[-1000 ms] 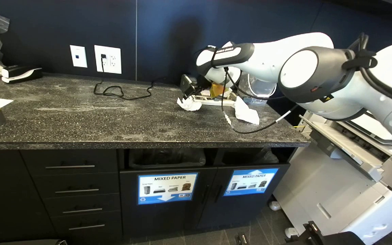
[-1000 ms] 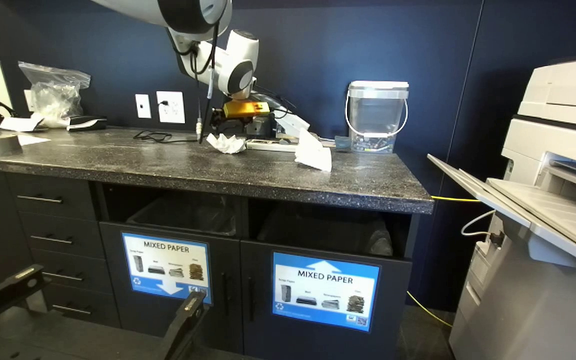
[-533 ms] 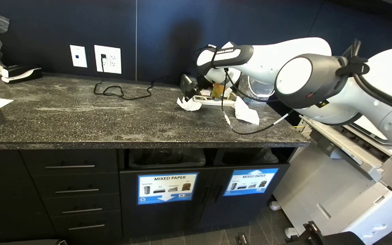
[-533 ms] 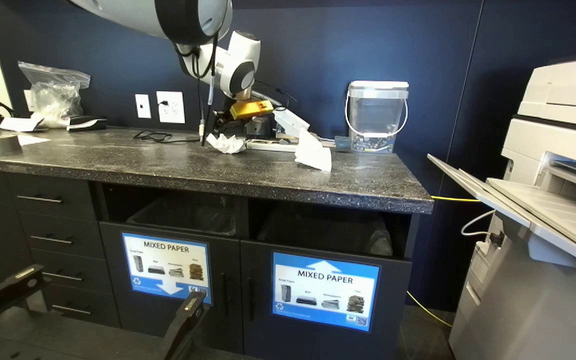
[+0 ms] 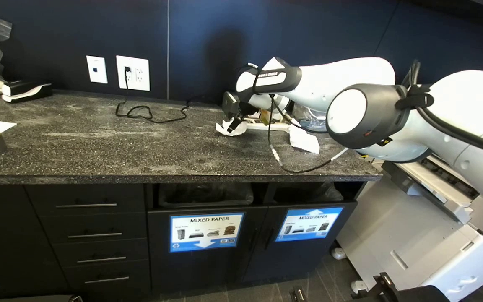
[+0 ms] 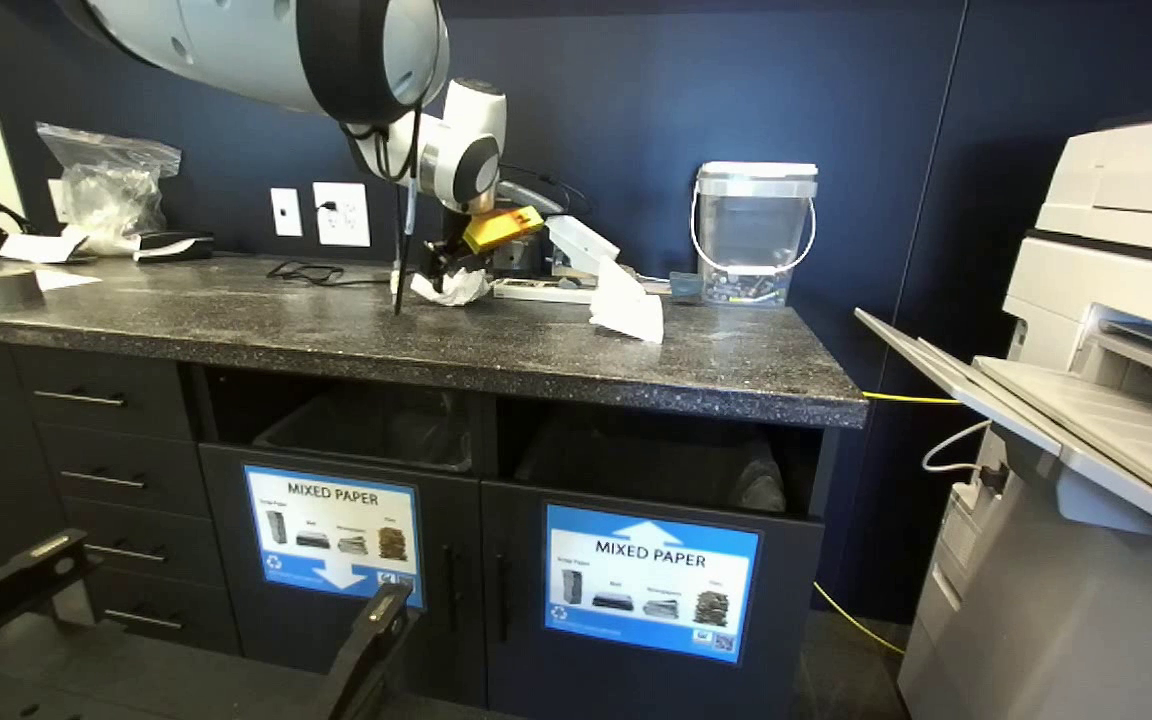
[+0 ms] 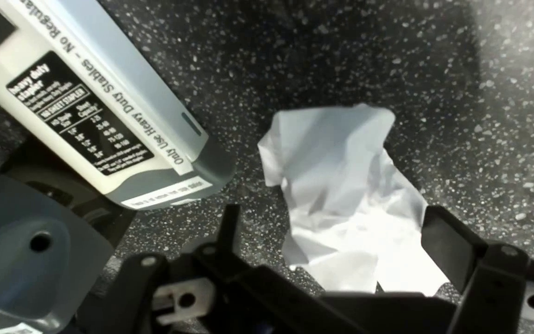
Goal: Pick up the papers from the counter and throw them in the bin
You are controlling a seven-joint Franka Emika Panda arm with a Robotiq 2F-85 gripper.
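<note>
Extending beneath the stapler and past it on both sides, the counter is the largest item inspected. The arm, the only one present and so the nearer by default, reaches over and turns down beside the stapler. The bin, with the bluer label, stands under the counter, lower than the stapler and forward of it; its slot is uncovered, its inside too dark to assess fully. The gripper points down just beside the stapler's end, fingers spread wide and gripping nothing. The second paper lies on the counter near the stapler, apart from the gripper. The crumpled paper, judged first in line, lies on the counter just beside the stapler's end, beneath the gripper and, per the wrist view, between the fingers. Its long axis crosses the line along which they would close, so the pinch should take its narrower width. It sits off centre, towards the finger farther from the stapler, and meets that finger's outline in view; actual contact is not determinable. Judgement: grasp pending, disposal not begun. A slight shift away from the stapler before closing appears advisable, both to centre the paper and to spare the nearer finger a knock.
</note>
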